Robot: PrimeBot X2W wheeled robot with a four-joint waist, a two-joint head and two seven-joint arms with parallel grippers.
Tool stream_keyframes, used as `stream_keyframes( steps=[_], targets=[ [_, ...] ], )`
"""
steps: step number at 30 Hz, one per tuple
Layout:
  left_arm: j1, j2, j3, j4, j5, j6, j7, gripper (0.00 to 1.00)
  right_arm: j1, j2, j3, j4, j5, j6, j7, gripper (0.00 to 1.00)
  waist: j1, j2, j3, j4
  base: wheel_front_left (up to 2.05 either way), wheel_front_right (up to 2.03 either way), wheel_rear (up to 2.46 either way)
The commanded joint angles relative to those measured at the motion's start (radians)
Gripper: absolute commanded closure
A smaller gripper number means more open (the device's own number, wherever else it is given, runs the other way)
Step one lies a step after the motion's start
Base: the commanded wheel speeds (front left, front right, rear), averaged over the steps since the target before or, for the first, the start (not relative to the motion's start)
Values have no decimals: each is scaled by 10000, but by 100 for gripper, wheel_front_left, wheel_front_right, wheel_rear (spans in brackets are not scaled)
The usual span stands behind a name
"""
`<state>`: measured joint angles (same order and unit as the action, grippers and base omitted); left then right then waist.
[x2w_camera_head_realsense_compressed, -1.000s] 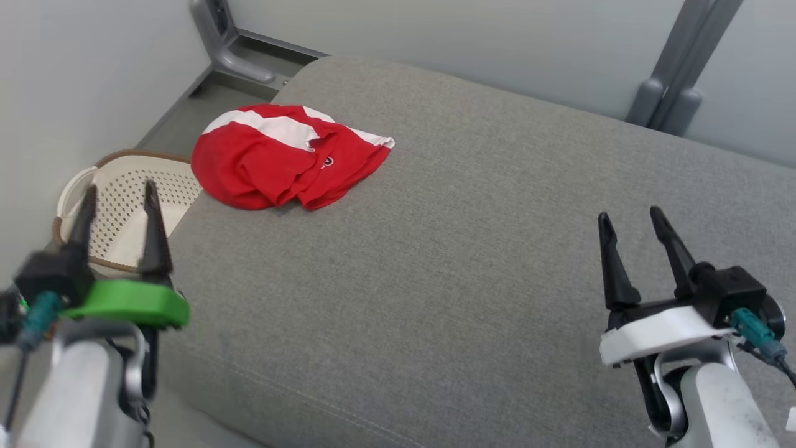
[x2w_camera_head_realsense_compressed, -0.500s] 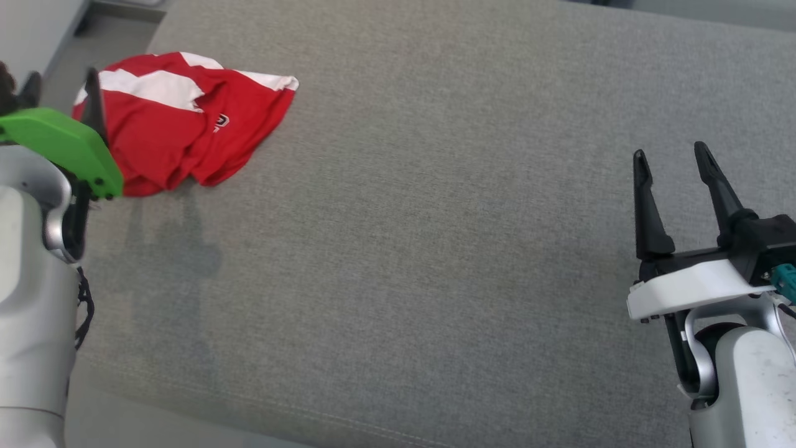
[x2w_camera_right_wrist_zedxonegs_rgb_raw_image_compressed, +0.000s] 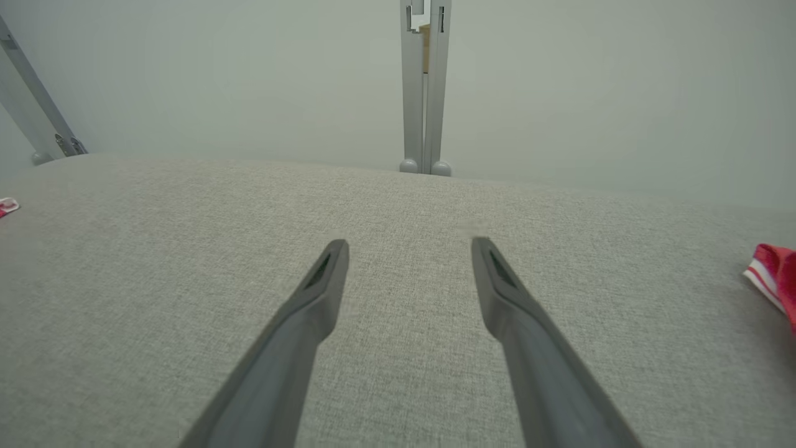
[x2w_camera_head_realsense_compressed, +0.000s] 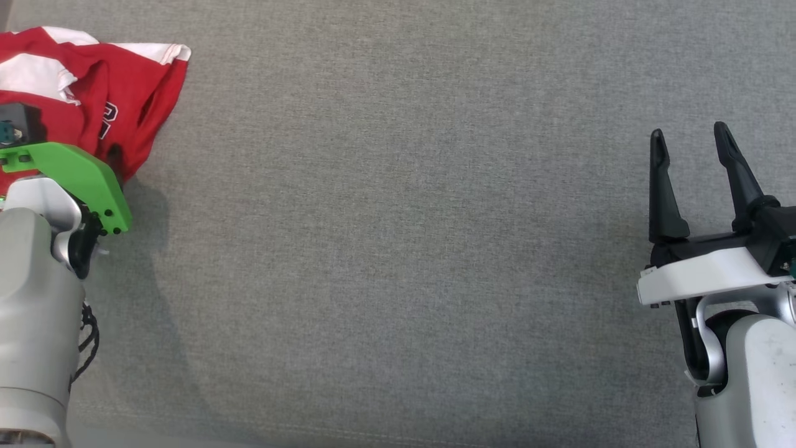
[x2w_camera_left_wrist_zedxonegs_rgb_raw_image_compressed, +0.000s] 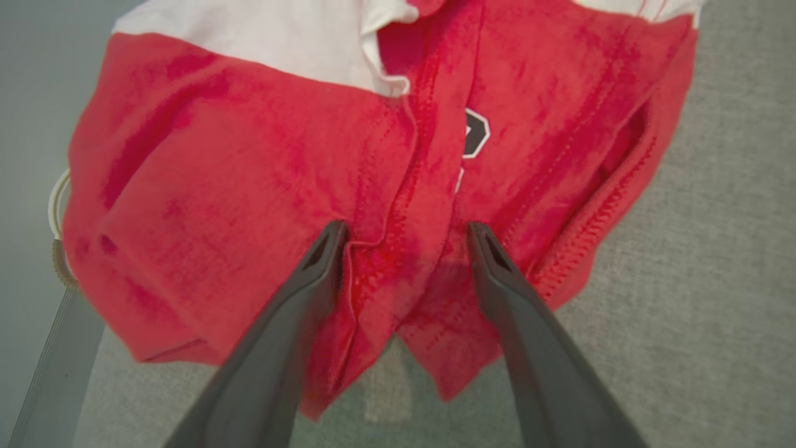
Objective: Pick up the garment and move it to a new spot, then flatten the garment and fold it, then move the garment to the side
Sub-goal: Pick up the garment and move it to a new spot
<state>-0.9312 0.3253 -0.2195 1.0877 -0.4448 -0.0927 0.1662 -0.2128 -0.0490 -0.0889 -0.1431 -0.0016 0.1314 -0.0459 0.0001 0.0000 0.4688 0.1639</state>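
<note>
Left gripper (x2w_camera_left_wrist_zedxonegs_rgb_raw_image_compressed: 404,231), unclenched, is straddling a fold of the garment (x2w_camera_head_realsense_compressed: 93,81) at head view's upper left to grab it; right gripper (x2w_camera_head_realsense_compressed: 689,132) is idling released.

No legible txt on garment (x2w_camera_left_wrist_zedxonegs_rgb_raw_image_compressed: 236,162)

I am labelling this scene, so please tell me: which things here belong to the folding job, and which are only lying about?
For the job: garment, left gripper, right gripper, cushion.
Lying about: basket, wall post.
</note>
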Motion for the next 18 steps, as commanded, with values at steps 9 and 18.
stream_keyframes(
  steps=[9, 18],
  targets=[
    [-371, 471, -203, 450, -14, -270, -1284, 100, -144, -28, -20, 636, 339, -15, -465, 0, -1, 0, -751, -167, 0, 0, 0],
    [-1075, 395, -1255, -106, 252, -379, -2334, 100, 288, -25, -73, 1640, 931, -15, -1035, 0, -1, 0, -2453, -645, 0, 0, 0]
  ],
)
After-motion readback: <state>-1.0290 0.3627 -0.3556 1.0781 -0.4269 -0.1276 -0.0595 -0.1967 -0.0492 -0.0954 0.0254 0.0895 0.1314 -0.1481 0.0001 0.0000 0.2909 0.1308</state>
